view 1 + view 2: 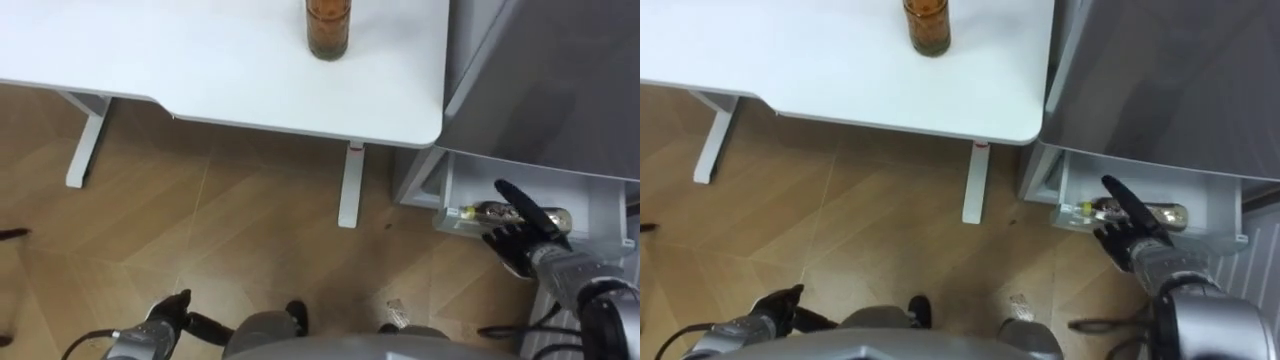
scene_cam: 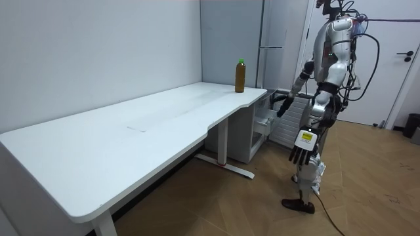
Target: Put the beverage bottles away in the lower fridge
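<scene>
My right hand [image 1: 522,240] is reaching into the open white drawer [image 1: 603,212] at the bottom of the grey fridge [image 1: 560,80]. My fingers are stretched out straight and a little spread across a brownish plastic drink bottle [image 1: 482,211] that lies on its side in that drawer. I am not curled round it or pinching it, and I cannot tell whether my fingers actually rest on it or hang just above. My left hand [image 1: 165,312] hangs idle by my side over the wooden floor [image 1: 230,220], with its fingers loose and straight and nothing in them. I stand near the end of the white table [image 1: 200,70], with the fridge just beside it. I judge the job about half done, since one drink is down in the lower compartment. A second one, an amber bottle with a green cap [image 1: 328,30], stands upright on the table near the fridge-side edge, well apart from both my hands. What is left is to fetch that bottle, lay it in next to the first, and push the drawer closed.
</scene>
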